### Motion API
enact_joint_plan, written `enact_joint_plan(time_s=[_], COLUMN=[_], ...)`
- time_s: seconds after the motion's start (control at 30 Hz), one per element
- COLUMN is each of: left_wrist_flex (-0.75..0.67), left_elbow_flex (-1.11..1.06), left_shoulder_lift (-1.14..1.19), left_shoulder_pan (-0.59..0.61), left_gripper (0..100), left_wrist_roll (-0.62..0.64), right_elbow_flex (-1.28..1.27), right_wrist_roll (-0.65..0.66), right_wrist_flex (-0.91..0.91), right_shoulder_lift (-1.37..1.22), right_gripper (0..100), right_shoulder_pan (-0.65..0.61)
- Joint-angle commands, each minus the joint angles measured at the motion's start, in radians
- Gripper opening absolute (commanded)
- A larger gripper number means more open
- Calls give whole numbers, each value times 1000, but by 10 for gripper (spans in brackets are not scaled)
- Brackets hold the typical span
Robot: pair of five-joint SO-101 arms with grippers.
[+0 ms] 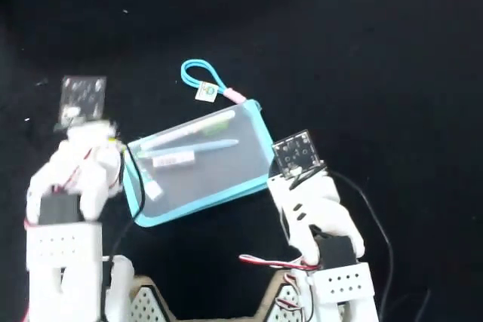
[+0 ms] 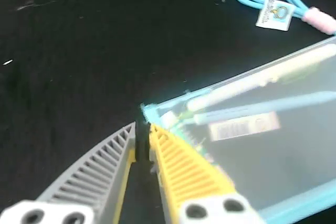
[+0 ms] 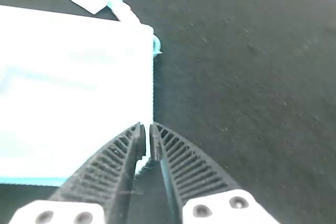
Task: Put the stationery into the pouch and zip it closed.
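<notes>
Black counter [image 1: 377,73]: dark cloth top, carries everything; both arms at the near edge.
Pouch [image 1: 219,179]: see-through w/ light-blue trim, lies flat at mid-counter betw. the two arms, turned at a slant. Also seen at [image 2: 273,171] and [image 3: 73,87].
Pens: two, inside the pouch near its far long edge, lying along it; pale green-white one [image 1: 189,132], blue one [image 1: 200,147] just beside it. Same pair in left wrist view [image 2: 252,111].
Slip [image 1: 173,160]: small white-pink piece, inside the pouch too, next to the blue pen.
Strap [image 1: 198,75]: blue loop, lies on the counter off the pouch's far corner, joined by a pink bit [image 1: 234,96].
Tag [image 1: 206,93]: small white one, hangs on the strap.
Left hand [image 2: 143,129]: at the pouch's corner on its own side [image 1: 115,147]; grey and yellow fingers pinched close, moving just above that corner.
Right hand [image 3: 147,129]: at the opposite short edge [image 1: 272,179]; black fingers clenched on the pouch's white edge.
Zip: can't tell if done up.
</notes>
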State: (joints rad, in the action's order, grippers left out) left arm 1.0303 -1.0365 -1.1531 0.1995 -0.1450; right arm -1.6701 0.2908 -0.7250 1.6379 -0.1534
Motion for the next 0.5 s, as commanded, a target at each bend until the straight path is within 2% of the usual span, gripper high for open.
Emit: enact_joint_plan(time_s=[0.0,0.13,0.27,0.47], left_wrist_flex=[3,6,112,249], left_elbow_flex=[-142,-260,-298,-306], left_shoulder_lift=[-232,-407,-546,-681], left_shoulder_pan=[45,88,82,84], left_gripper=[54,54,54,54], left_wrist_roll=[-106,-117,-117,-120], right_elbow_flex=[28,30,33,68], right_wrist_roll=[-5,-37,-249,-247], right_wrist_flex=[12,-48,-48,-158], right_shoulder_lift=[18,18,18,28], right_gripper=[15,15,18,17], right_shoulder_pan=[-55,-57,-14,26])
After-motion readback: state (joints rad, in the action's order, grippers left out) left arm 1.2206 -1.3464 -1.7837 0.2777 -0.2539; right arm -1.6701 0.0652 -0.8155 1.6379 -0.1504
